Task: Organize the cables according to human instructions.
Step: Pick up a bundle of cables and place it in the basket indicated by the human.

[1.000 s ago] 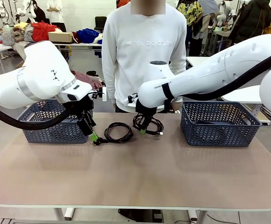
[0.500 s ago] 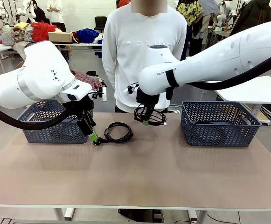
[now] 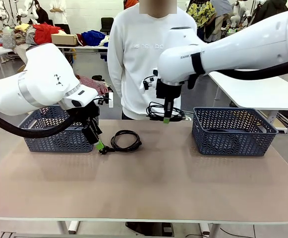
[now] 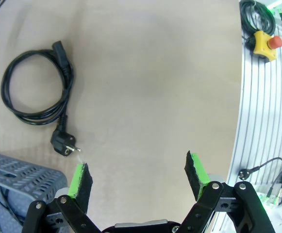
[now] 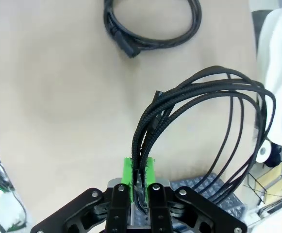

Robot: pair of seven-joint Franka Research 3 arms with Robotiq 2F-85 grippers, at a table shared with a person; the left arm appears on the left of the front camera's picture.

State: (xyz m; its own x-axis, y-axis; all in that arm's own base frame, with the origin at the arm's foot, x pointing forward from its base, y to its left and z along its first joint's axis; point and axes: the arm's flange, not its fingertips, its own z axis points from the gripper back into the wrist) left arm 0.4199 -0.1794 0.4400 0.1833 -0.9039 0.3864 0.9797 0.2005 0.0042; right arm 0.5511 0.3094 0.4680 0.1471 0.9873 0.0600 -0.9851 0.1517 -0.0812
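Above the far edge of the tan table [image 3: 158, 188], the right gripper [image 3: 167, 119] holds a coiled black braided cable [image 3: 153, 106]; its wrist view shows green pads [image 5: 126, 170] clamping the strands. A second ago it hung lower, further left. Near the left dark-blue mesh basket [image 3: 54, 136], the left gripper [image 3: 99, 145], spread wide, hovers beside a smooth black coiled cable [image 3: 125, 140].

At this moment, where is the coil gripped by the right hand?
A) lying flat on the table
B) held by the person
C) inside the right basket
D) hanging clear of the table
D: the right hand is shut on the coil, which hangs above the table.
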